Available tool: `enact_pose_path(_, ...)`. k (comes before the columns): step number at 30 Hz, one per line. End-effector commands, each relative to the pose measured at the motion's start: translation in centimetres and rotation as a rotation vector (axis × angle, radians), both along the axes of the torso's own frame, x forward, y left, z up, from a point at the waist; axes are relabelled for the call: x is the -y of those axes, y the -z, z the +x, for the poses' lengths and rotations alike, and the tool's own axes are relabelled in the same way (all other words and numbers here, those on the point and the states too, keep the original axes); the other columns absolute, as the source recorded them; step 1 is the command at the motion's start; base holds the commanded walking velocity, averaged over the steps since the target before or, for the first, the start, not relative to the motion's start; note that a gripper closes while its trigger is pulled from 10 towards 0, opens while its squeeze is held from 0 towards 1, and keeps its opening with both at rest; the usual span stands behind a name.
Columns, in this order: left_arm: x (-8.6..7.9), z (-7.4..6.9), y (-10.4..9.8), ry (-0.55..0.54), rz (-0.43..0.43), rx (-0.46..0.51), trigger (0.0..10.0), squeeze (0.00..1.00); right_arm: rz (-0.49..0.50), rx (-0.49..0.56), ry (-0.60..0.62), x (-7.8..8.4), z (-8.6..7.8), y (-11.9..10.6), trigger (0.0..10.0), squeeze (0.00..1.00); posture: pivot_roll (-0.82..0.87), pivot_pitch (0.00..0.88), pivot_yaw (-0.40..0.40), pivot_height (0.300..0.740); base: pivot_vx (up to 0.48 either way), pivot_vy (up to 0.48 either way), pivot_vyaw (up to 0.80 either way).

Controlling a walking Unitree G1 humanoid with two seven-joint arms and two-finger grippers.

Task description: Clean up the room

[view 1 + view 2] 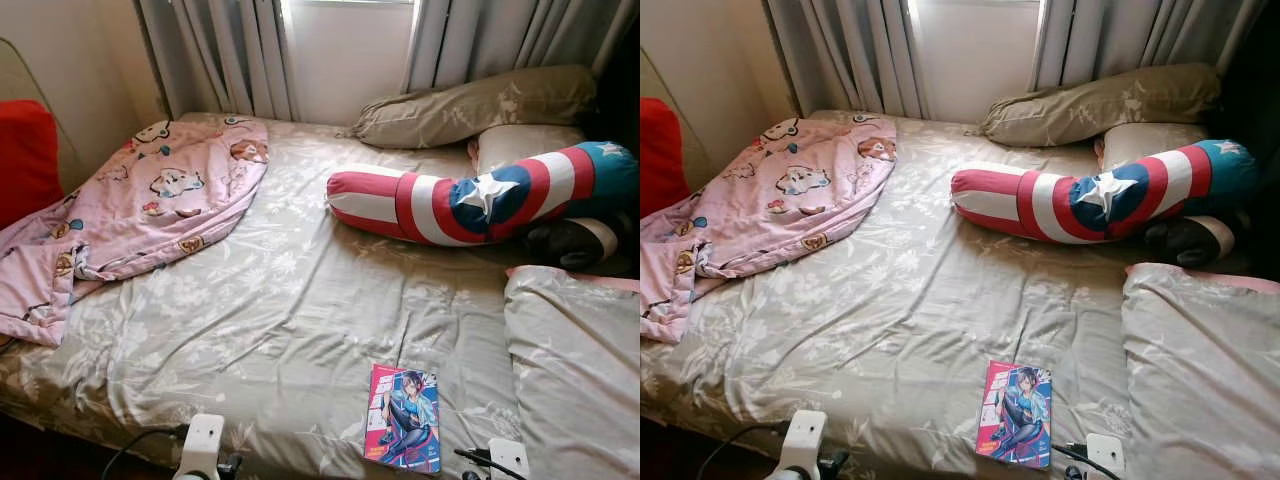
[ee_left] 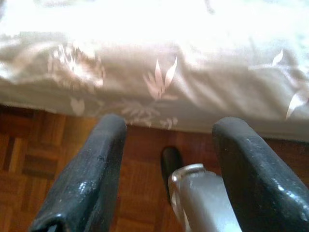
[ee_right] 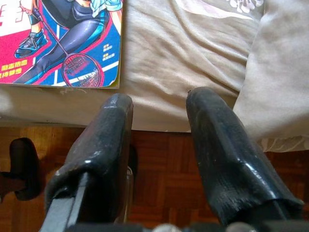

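A comic book (image 1: pixel 405 417) with a pink and blue cover lies flat on the bed's grey floral sheet (image 1: pixel 290 300), close to the front edge. In the right wrist view my right gripper (image 3: pixel 161 104) is open and empty, just off the bed's edge over the wooden floor, with the book (image 3: pixel 58 43) a little ahead of one finger. My left gripper (image 2: pixel 171 130) is open too, low in front of the bed's side with nothing between its fingers. A rumpled pink cartoon-print blanket (image 1: pixel 140 210) hangs over the bed's left side.
A red, white and blue star bolster (image 1: pixel 480 195) lies across the right of the bed. Grey pillows (image 1: pixel 470 105) sit at the head under the curtains (image 1: pixel 230 50). A grey duvet (image 1: pixel 575 370) covers the front right corner. A red cushion (image 1: pixel 25 155) stands at the left.
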State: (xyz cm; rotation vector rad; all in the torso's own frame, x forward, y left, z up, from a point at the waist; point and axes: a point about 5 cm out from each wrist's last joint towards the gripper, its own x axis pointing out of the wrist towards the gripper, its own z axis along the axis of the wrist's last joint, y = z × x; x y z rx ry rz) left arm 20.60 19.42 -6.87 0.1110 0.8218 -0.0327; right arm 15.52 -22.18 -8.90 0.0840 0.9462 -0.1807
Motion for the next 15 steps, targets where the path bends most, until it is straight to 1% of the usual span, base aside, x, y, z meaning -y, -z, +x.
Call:
enact_pose_path(1,-0.1,0.1,-0.1,0.002,0.002,-0.003,10.0,0.00,0.005,-0.012,0.019,0.2,-0.4,0.1,10.0,0.00,0.03,0.000,0.013,0.740,0.000,0.000,0.00)
enact_pose_path(3,-0.2,0.2,-0.1,-0.008,0.002,-0.002,10.0,0.00,0.009,-0.011,0.025,0.2,-0.4,0.1,10.0,0.00,0.04,0.000,0.014,0.740,0.000,0.000,0.00)
enact_pose_path(4,-0.4,0.1,-0.1,-0.032,0.001,-0.005,10.0,0.00,0.011,-0.009,0.048,0.3,-0.3,0.1,10.0,0.00,0.04,0.000,0.016,0.740,0.000,0.000,0.64)
enact_pose_path(8,-0.8,-0.1,0.0,-0.068,-0.001,-0.015,10.0,0.00,0.009,-0.002,0.057,0.8,0.5,-0.3,10.0,0.00,0.04,0.000,0.016,0.740,0.000,0.000,0.78)
enact_pose_path(15,-1.2,-0.2,0.0,-0.092,0.001,-0.018,10.0,0.00,0.016,0.000,0.062,0.9,0.9,-0.5,10.0,0.00,0.05,0.000,0.016,0.740,0.000,0.000,0.80)
